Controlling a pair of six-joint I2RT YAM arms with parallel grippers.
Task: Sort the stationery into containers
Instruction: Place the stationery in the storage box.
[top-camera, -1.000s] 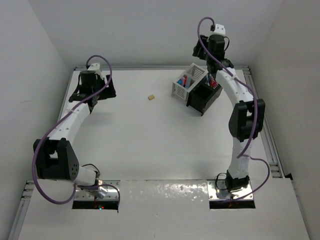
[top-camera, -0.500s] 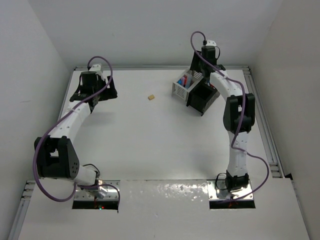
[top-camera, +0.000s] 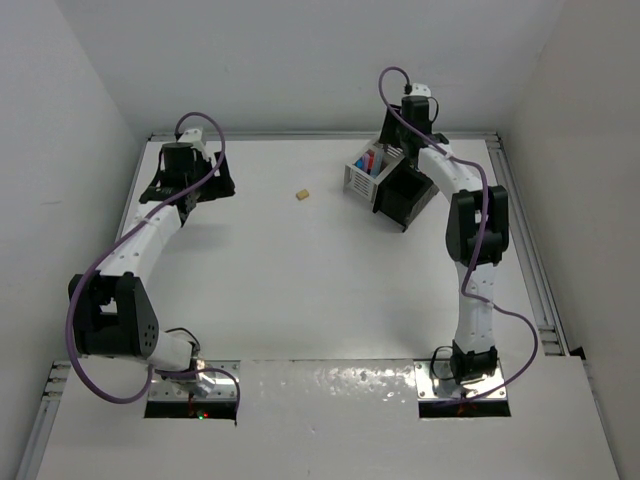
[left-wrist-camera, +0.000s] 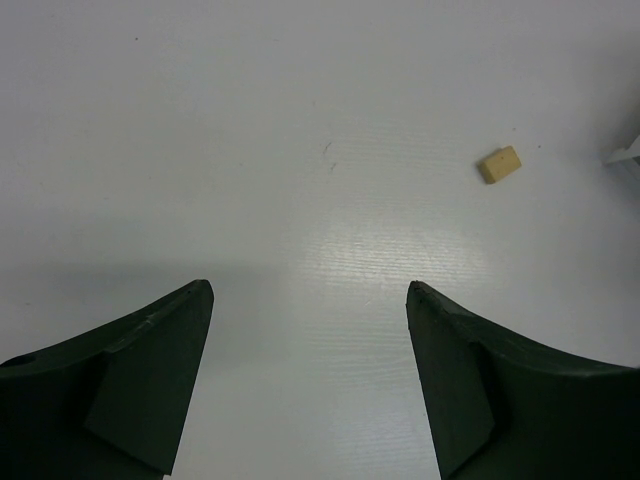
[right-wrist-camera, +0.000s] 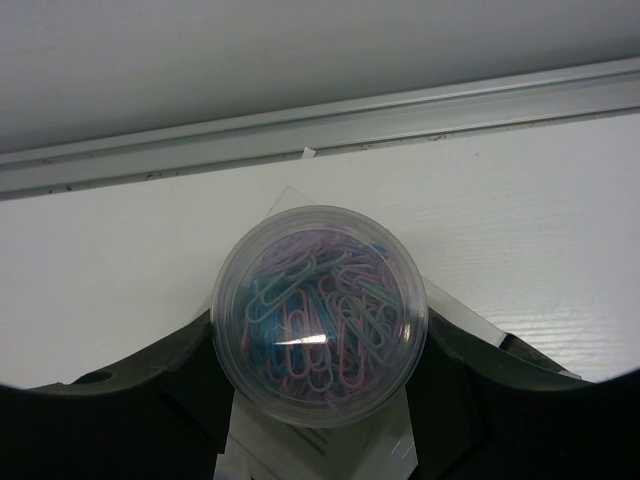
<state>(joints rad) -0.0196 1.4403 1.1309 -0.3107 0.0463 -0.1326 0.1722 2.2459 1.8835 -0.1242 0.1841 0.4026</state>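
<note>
**Paper-clip tub gripped above the desk boxes; eraser loose on the table**

On the left side of the table (top-camera: 300, 290), the left gripper (left-wrist-camera: 308, 300) hovers over the white surface. Its jaws are spread wide with nothing between them. Beyond it and to its right lies the tan eraser (left-wrist-camera: 499, 164), alone and well apart from the boxes. Farther right stand the two joined containers. The white box (top-camera: 362, 172) holds upright pieces, red-pink and blue. The black box (top-camera: 405, 198) touches its right side, and its inside is too dark to make out. Over their far side, near the back rail (right-wrist-camera: 400, 110), the right gripper (right-wrist-camera: 320, 335) clasps a clear round tub (right-wrist-camera: 318, 285) of pastel paper clips in pink, blue and green, with one finger pressed against each side.
</note>
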